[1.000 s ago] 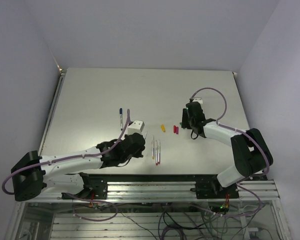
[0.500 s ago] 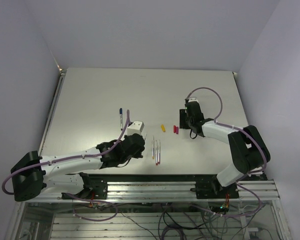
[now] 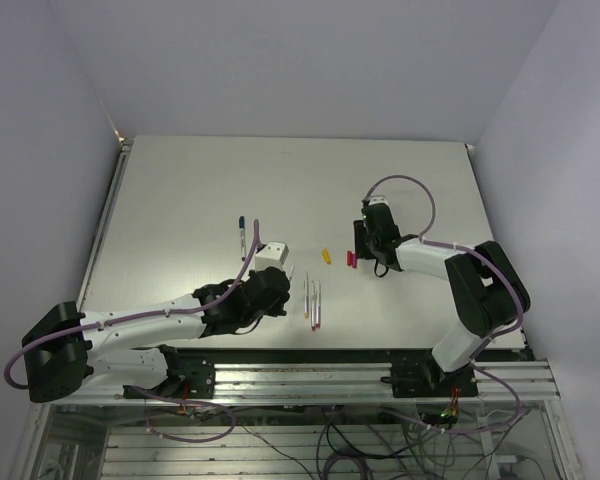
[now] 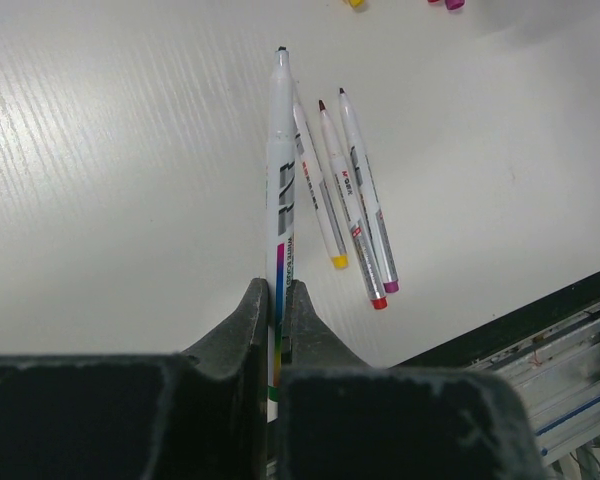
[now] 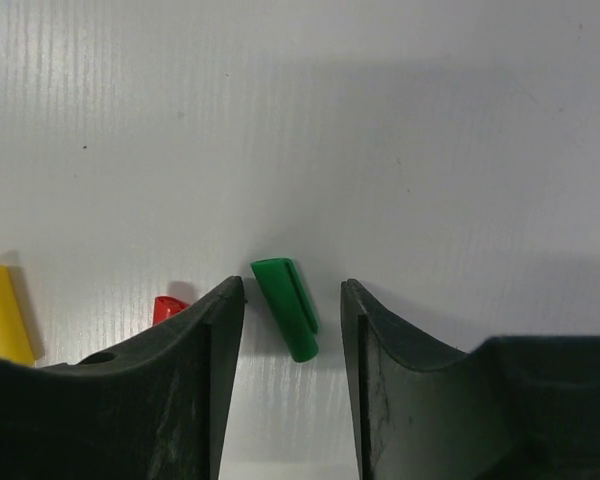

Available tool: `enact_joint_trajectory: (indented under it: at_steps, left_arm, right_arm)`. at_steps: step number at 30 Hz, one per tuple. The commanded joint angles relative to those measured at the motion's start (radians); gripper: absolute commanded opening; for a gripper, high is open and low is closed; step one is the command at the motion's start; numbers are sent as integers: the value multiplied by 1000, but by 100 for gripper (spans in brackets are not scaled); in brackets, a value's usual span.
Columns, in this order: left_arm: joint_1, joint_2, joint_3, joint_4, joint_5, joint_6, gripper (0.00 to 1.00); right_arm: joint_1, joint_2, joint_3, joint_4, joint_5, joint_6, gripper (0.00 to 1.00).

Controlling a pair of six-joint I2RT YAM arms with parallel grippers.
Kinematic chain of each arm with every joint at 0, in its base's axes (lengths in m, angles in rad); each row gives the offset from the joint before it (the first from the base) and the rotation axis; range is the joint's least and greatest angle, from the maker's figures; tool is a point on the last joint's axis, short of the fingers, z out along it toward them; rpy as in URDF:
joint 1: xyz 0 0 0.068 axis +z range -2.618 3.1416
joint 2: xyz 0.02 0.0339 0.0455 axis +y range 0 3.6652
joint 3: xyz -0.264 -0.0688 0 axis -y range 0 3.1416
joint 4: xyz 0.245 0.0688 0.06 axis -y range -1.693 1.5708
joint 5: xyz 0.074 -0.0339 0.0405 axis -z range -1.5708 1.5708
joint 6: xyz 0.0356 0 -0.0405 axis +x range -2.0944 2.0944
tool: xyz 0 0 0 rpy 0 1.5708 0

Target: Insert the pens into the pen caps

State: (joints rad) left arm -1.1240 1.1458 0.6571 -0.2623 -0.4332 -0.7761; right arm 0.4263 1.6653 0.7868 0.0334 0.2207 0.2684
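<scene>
My left gripper [image 4: 278,290] is shut on a whitish pen [image 4: 280,170] and holds it pointing away over the table; it also shows in the top view [image 3: 283,283]. Three more pens [image 4: 350,195], with yellow, red and magenta ends, lie side by side just right of it [image 3: 311,300]. My right gripper [image 5: 292,298] is open and low over the table, with a green cap [image 5: 286,308] lying between its jaws, touching neither. A red cap [image 5: 166,308] is partly hidden behind the left finger. A yellow cap [image 5: 4,312] lies further left [image 3: 326,256].
A pen with a blue cap [image 3: 242,236] lies apart at the left centre of the table [image 3: 180,190]. Red and magenta caps [image 3: 350,259] lie just left of my right gripper [image 3: 362,250]. The table's near edge and metal rail [image 3: 310,375] are close to the three pens.
My right gripper has moved left and down toward the caps, swinging its wrist. My left arm and its pen have not moved.
</scene>
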Motion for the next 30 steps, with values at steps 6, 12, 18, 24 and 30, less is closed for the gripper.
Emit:
enact_joint_trajectory:
  at_steps: [6, 12, 18, 24, 30]
  left_arm:
    - [-6, 9, 7, 18, 8, -5, 7]
    - [-5, 9, 4, 15, 6, -7, 7]
    - [-5, 28, 1, 25, 4, -1, 7]
    - [-5, 49, -6, 64, 8, 11, 7]
    - [-5, 48, -10, 138, 8, 52, 7]
  right_arm:
    - [20, 43, 21, -57, 48, 39, 29]
    - [20, 44, 7, -108, 30, 87, 7]
    - [19, 69, 56, -201, 60, 115, 1]
    - [20, -33, 59, -186, 104, 109, 0]
    - [20, -197, 59, -164, 119, 103, 0]
